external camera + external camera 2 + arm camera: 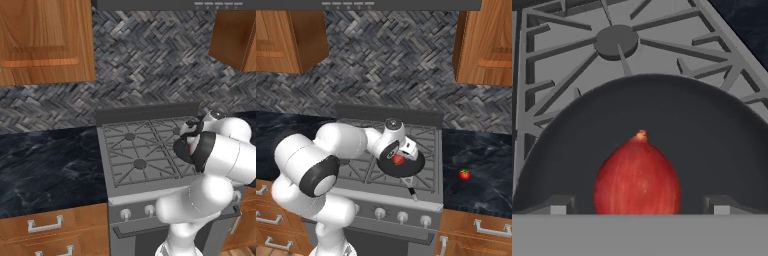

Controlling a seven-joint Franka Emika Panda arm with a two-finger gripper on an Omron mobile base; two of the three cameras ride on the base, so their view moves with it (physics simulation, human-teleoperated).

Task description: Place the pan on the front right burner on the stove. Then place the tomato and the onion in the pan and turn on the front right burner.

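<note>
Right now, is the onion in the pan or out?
In. The onion lies on the pan's dark floor, between the open claw's tips.

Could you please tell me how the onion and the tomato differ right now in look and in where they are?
The dull red-brown pointed onion has no green; the small bright red tomato has a green top. The onion lies in the round dark frying pan on the stove; the tomato sits on the dark marble counter to the stove's right. Both are small, roundish and red.

No text, label or number can be read anywhere. The stove [426, 145] and its knobs [402, 216] bear no legible markings.
</note>
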